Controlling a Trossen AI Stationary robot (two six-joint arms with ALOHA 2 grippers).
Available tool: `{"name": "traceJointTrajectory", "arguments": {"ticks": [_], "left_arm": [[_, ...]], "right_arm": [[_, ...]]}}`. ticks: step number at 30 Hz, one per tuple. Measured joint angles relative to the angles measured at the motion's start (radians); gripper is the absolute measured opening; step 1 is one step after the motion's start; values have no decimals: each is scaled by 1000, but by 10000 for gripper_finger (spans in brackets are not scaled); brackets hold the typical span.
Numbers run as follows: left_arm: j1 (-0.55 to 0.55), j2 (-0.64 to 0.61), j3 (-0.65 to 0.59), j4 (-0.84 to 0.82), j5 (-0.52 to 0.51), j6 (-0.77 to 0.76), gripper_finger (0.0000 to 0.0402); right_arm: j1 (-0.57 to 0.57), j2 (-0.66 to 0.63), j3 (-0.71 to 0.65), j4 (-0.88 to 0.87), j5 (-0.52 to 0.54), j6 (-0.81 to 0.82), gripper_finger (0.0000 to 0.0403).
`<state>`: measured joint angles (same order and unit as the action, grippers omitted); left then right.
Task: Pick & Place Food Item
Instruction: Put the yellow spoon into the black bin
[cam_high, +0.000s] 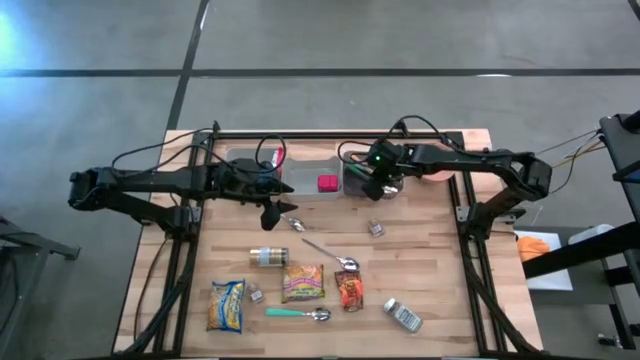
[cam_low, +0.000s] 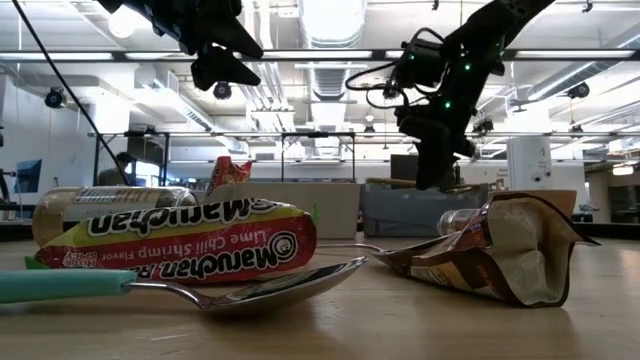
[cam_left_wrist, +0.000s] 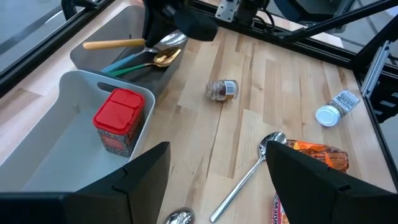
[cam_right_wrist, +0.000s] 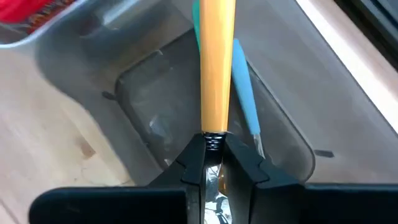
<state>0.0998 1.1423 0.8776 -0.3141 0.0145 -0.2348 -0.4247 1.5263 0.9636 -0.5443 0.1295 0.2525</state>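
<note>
The right claw (cam_right_wrist: 214, 163) is clamped on a smooth wooden-handled utensil (cam_right_wrist: 217, 62), held over the dark grey bin (cam_right_wrist: 286, 155) at the worktop's (cam_high: 440, 270) far edge. A red spice tin (cam_left_wrist: 118, 118) stands in the adjoining pale bin (cam_left_wrist: 62, 118). The left claw (cam_left_wrist: 214, 180) hangs apart, empty. Noodle packets (cam_high: 302, 283), spoons (cam_high: 330, 252) and jars (cam_high: 268, 257) litter the near planks.

orange-handled utensil (cam_right_wrist: 217, 68) head hidden behind claw

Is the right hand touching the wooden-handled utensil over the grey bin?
Touching. The right wrist view shows the right hand shut on the wooden-handled utensil, both fingers pressed against it above the grey bin.
</note>
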Motion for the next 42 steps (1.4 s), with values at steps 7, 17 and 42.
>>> {"name": "traceJointTrajectory", "arguments": {"ticks": [7,17,42], "left_arm": [[0,0,0,0,0,0,270],[0,0,0,-2,0,0,270],[0,0,0,-6,0,3,270]], "right_arm": [[-7,128,51,1,-3,-25,25],[-6,255,138,-54,1,-72,25],[-3,261,128,-49,-56,-96,195]]}}
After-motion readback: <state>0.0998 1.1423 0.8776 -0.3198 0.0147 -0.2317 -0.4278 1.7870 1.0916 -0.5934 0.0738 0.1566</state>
